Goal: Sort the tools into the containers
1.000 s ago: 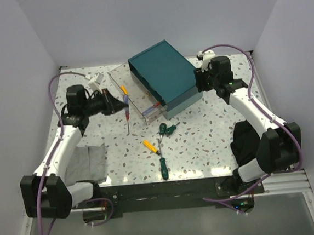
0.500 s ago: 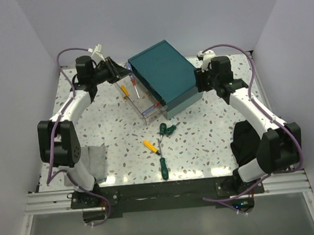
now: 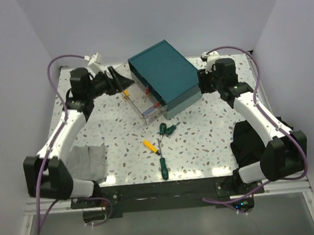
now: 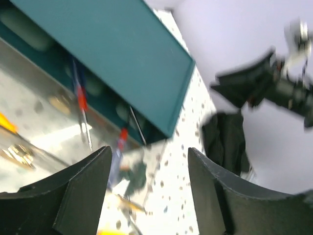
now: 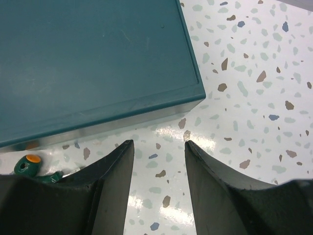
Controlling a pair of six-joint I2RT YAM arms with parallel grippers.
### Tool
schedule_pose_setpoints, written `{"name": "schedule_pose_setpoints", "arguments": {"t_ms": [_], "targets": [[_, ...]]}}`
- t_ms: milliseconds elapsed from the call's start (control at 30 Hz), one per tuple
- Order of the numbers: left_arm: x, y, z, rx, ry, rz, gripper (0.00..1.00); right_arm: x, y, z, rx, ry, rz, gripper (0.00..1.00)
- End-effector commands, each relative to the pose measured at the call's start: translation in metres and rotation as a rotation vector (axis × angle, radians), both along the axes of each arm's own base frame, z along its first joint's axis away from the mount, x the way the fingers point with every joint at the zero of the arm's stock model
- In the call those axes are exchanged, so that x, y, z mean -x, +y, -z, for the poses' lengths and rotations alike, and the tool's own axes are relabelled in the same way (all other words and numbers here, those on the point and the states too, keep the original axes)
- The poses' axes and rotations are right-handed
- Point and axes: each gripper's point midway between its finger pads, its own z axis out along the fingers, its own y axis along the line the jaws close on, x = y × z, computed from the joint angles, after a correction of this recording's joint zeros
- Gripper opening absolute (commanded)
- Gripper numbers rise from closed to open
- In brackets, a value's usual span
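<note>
The teal box [image 3: 163, 74] stands at the back middle of the table, with one clear drawer [image 3: 139, 103] pulled out to its left. Red-handled screwdrivers [image 4: 80, 98] and a yellow one [image 3: 124, 93] lie in the drawer. My left gripper [image 3: 118, 81] hovers at the drawer's far left end, open [image 4: 149, 161] with nothing between its fingers. Two green screwdrivers [image 3: 162, 129], a yellow one [image 3: 150, 145] and another green one [image 3: 163, 168] lie on the table in front of the drawer. My right gripper [image 3: 202, 81] sits open [image 5: 157, 144] and empty beside the box's right wall [image 5: 93, 58].
A grey folded cloth [image 3: 88, 162] lies at the front left. A black cloth [image 3: 247, 140] lies at the front right under my right arm. White walls close in the table at the back and on both sides.
My left gripper carried a red-handled screwdriver from left of the drawer up over it and opened. The screwdriver now lies in the drawer. The right arm has barely moved.
</note>
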Motion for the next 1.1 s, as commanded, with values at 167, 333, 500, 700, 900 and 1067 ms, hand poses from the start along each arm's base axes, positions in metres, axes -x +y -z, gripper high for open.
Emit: {"name": "schedule_pose_setpoints", "arguments": {"t_ms": [167,333,500,700,900,1067], "targets": [[0.138,-0.022,0.134,-0.317,0.096,0.272,0.6,0.01,0.03,-0.017,-0.061,-0.017,-0.193,0.5],[0.146,-0.019,0.116,-0.329,-0.019,0.322,0.61,0.069,0.078,-0.058,0.032,-0.152,-0.501,0.47],[0.116,0.0,0.043,-0.181,-0.136,0.244,0.63,0.148,0.134,-0.044,0.006,-0.166,-0.743,0.51],[0.071,0.047,-0.037,-0.125,-0.289,0.006,0.64,0.203,0.187,0.019,0.062,-0.062,-0.908,0.54],[0.067,0.106,-0.068,-0.149,-0.354,-0.233,0.65,0.218,0.243,0.074,0.136,0.0,-0.903,0.55],[0.081,0.119,-0.051,-0.125,-0.316,-0.288,0.65,0.219,0.27,0.093,0.166,-0.047,-0.851,0.55]]}}
